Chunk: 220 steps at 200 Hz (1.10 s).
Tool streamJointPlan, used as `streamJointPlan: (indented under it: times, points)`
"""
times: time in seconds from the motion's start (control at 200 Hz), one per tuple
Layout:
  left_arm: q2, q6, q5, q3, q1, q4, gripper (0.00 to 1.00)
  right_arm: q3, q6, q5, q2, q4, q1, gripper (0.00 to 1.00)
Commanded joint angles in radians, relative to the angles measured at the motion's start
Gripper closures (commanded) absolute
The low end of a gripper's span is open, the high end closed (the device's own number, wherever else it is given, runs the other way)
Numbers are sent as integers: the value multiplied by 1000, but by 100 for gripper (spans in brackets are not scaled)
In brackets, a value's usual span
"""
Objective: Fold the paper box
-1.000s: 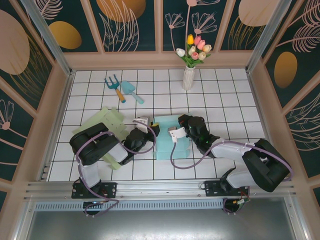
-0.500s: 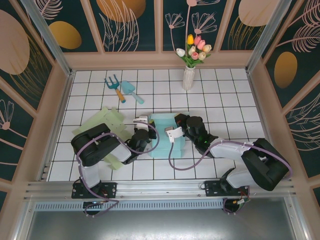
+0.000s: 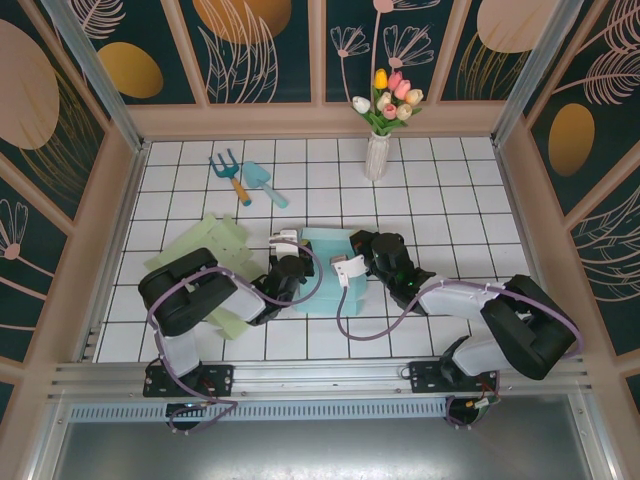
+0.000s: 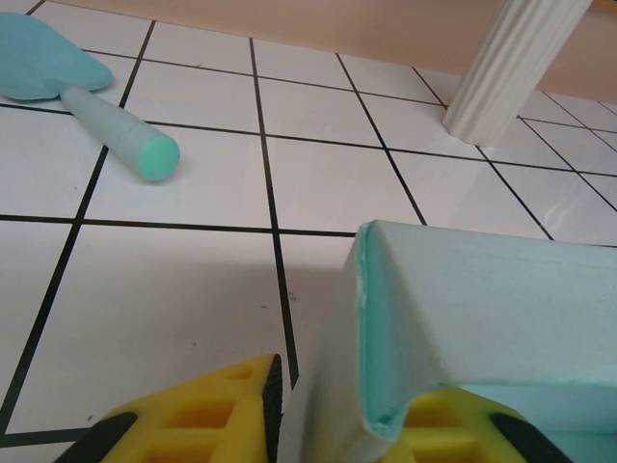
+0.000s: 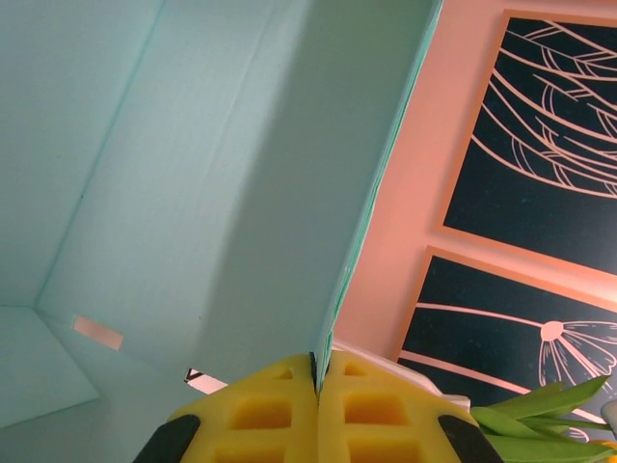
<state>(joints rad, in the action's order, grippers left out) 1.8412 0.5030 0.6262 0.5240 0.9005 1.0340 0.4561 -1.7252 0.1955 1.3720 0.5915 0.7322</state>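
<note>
The teal paper box (image 3: 322,268) lies half-formed mid-table between both arms. My left gripper (image 3: 298,266) is at its left side. In the left wrist view a doubled-over box wall (image 4: 482,318) stands between the yellow fingers (image 4: 207,410). A thin gap shows between the left pad and that wall, so the left gripper (image 4: 337,420) is open around it. My right gripper (image 3: 352,264) is at the box's right side. In the right wrist view the right gripper (image 5: 318,371) is shut on the edge of an upright box wall (image 5: 241,164), with the box's inside to the left.
A white vase of tulips (image 3: 376,150) stands at the back, its base (image 4: 511,68) just beyond the box. A teal trowel (image 3: 265,183) and a hand fork (image 3: 228,172) lie back left. Pale green flat sheets (image 3: 212,245) lie under the left arm.
The box and both grippers have shifted a little left and toward the back. The left gripper's jaws narrowed on the folded wall, then eased apart slightly. The right grip is unchanged.
</note>
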Motion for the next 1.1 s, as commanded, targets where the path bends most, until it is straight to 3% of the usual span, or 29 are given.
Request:
streamJointPlan:
  times: [0.0, 0.5, 0.695, 0.901, 1.096]
  points:
    - [34, 5, 24, -2, -38, -56, 72, -11, 8, 12, -6, -105, -7, 100]
    - [166, -29, 77, 54, -40, -4, 73, -6, 19, 7, -11, -128, 1, 100]
    - [185, -15, 159, 66, -40, -11, 82, 0, 27, 10, -10, -133, -2, 100]
    - [187, -3, 261, 42, -40, -48, 100, 5, 43, 10, -17, -133, -15, 100]
    - [154, -20, 249, 30, -40, -67, 96, 6, 55, 4, -18, -132, -17, 100]
